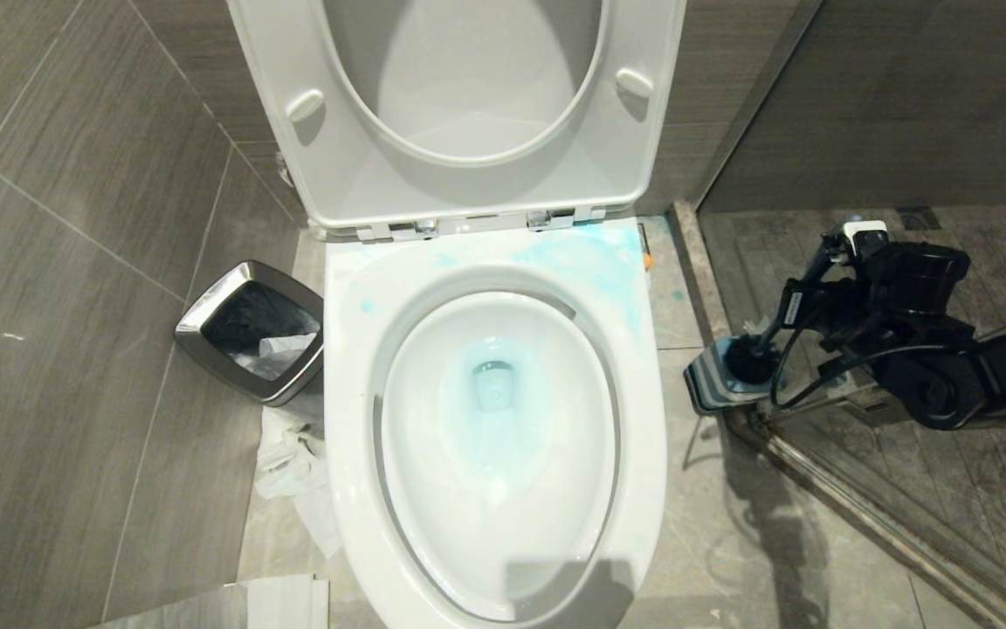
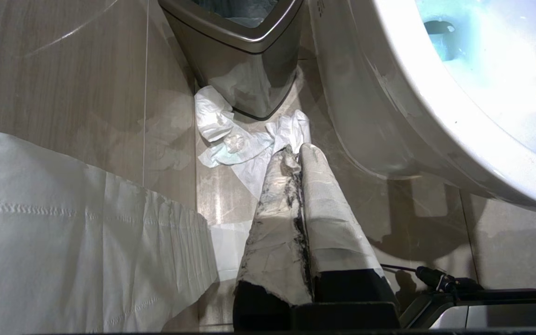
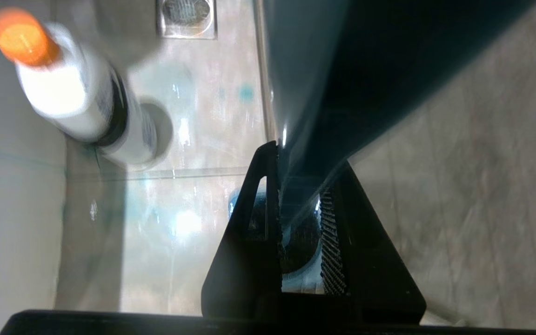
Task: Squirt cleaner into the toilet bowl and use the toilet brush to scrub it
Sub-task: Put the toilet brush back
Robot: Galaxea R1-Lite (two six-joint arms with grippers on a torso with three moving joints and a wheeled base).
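Note:
The toilet bowl stands open, seat and lid raised, with blue liquid in its water and smeared on the rim behind. To its right, my right gripper is shut on the toilet brush's dark blue handle. The black brush head sits in the striped square base on the floor. The cleaner, a white bottle with an orange cap, stands on the floor beside the toilet. My left gripper, with taped fingers, hangs shut and empty low beside the bowl's left side.
A steel-rimmed waste bin stands left of the toilet with crumpled tissue on the floor in front of it. A sheet of paper lies near the left arm. A shower threshold rail runs behind the brush base. A floor drain lies beyond the cleaner.

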